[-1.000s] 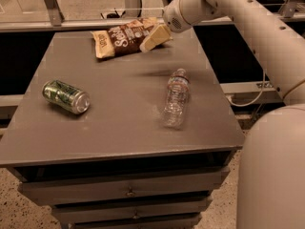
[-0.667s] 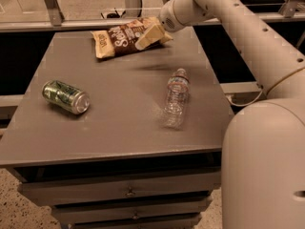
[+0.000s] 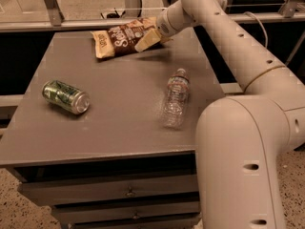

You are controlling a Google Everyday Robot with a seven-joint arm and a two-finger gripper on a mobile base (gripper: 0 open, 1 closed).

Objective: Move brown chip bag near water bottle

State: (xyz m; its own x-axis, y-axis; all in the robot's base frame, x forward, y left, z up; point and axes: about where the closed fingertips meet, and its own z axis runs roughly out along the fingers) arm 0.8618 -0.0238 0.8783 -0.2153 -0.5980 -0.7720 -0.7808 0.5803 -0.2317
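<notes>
The brown chip bag (image 3: 119, 36) lies at the far edge of the grey table (image 3: 114, 132), with its tan end to the left. The water bottle (image 3: 175, 98) lies on its side right of the table's middle, cap pointing away from me. My gripper (image 3: 147, 38) is at the bag's right end, low over it and covering that end. The arm reaches in from the right, over the table's far right corner. The bottle is well apart from the bag, nearer the front.
A green soda can (image 3: 66, 97) lies on its side at the left of the table. Metal rails (image 3: 71, 25) run behind the far edge. Drawers (image 3: 128, 192) are under the table front. My robot body (image 3: 238, 166) stands at the right front corner.
My gripper has moved left and slightly down along the far edge, onto the right end of the chip bag. The bag, bottle and can have not moved.
</notes>
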